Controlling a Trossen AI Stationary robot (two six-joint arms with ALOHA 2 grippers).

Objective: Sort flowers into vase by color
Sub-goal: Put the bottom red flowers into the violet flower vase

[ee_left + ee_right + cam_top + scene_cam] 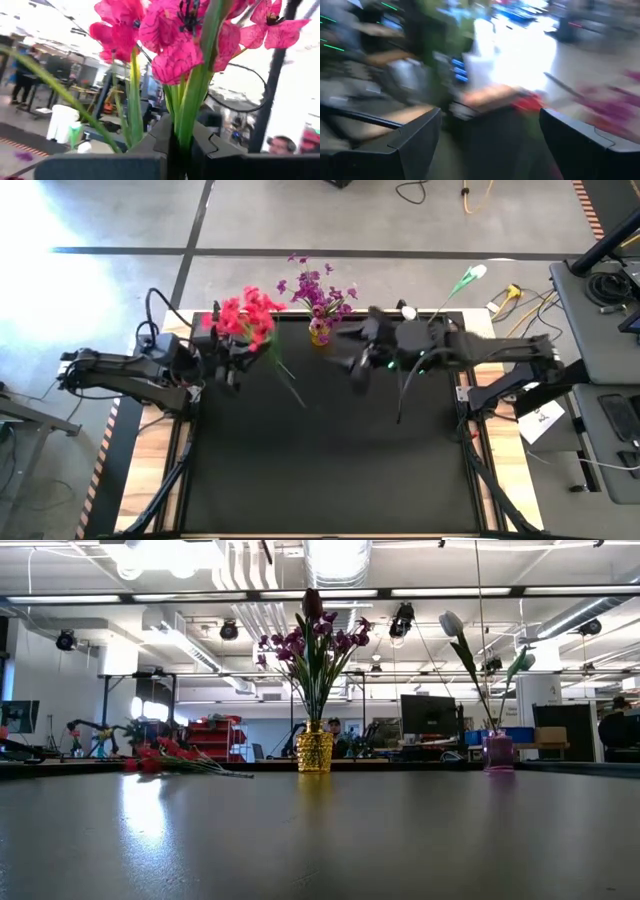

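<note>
Left gripper (232, 365) reaches in from the table's left edge, arm stretched low and level, and its fingers (165, 135) are clamped on the green stems of the red-pink flowers (245, 317). In the left wrist view those blooms (172, 35) stand right above the closed fingers, petals broad and veined, stems thin and smooth. From above, the cluster sits near the far left of the black table (320, 470), stems trailing toward the middle.

Right gripper (357, 372) comes in from the right side, arm bent at the elbow, hovering over the far middle of the table. Its two dark fingers (415, 145) stand wide apart with nothing between them.

Count the vases: two. One yellow vase (314, 752), bumpy and glassy, holds the purple flowers (312, 640) at the far edge. One small pink vase (498, 752) to the right holds two white buds (452, 623) on long stems. Red-pink blooms also show low on the table's left side in the low view (165, 758).
</note>
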